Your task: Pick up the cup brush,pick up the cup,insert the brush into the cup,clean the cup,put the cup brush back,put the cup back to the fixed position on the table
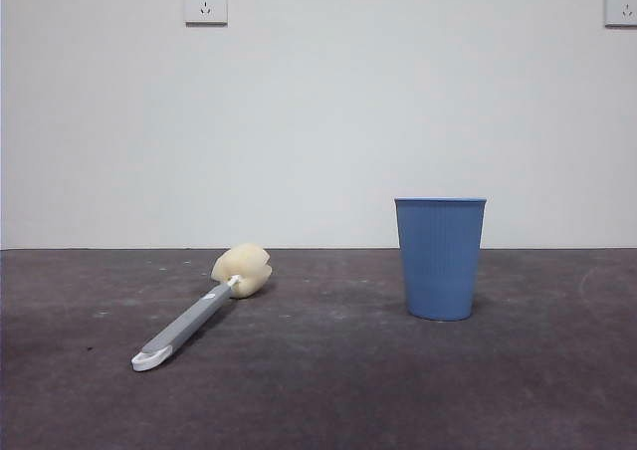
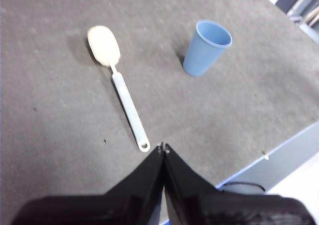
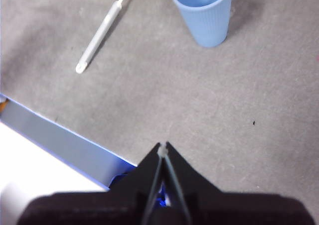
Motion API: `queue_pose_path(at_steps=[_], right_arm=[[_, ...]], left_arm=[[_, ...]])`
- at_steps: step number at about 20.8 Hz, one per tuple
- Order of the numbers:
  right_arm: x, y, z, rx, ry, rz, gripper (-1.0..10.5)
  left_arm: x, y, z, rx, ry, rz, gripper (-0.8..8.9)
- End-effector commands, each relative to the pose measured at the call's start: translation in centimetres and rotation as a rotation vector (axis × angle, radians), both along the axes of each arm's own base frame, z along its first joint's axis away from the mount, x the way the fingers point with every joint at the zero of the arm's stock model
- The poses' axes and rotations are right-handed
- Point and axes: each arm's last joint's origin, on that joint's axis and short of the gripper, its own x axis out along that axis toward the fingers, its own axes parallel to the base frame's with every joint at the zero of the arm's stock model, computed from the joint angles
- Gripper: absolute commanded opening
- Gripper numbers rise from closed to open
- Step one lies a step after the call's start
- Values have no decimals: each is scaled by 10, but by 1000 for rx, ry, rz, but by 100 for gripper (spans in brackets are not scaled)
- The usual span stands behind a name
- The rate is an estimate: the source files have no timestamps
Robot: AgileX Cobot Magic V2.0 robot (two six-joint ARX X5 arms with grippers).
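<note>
The cup brush (image 1: 195, 316) lies flat on the table (image 1: 328, 390) at the left, cream sponge head toward the back, white tip toward the front. It also shows in the left wrist view (image 2: 121, 83) and the right wrist view (image 3: 99, 33). The blue ribbed cup (image 1: 439, 258) stands upright and empty right of centre; it also shows in the left wrist view (image 2: 205, 48) and the right wrist view (image 3: 203, 15). My left gripper (image 2: 163, 148) is shut and empty, above the table's near edge, short of the brush's tip. My right gripper (image 3: 163, 145) is shut and empty, well short of the cup.
The table's near edge shows in the left wrist view (image 2: 279, 150) and the right wrist view (image 3: 60, 135). A white wall (image 1: 318, 121) with two sockets stands behind the table. Neither arm shows in the front view.
</note>
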Motion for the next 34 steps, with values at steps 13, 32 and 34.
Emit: queue_pose_path(at_steps=[13,32,34], right_arm=[[3,1,3,30,2,-31,630],[19,2,-2,37,69,-48,630],[19,2,-2,38,70,-49,630]], left_arm=[[27,0,-5,22,87,-7,509],[167,-146,-131,359,358,112,502],[173,-150,-146,369,392,126,502]])
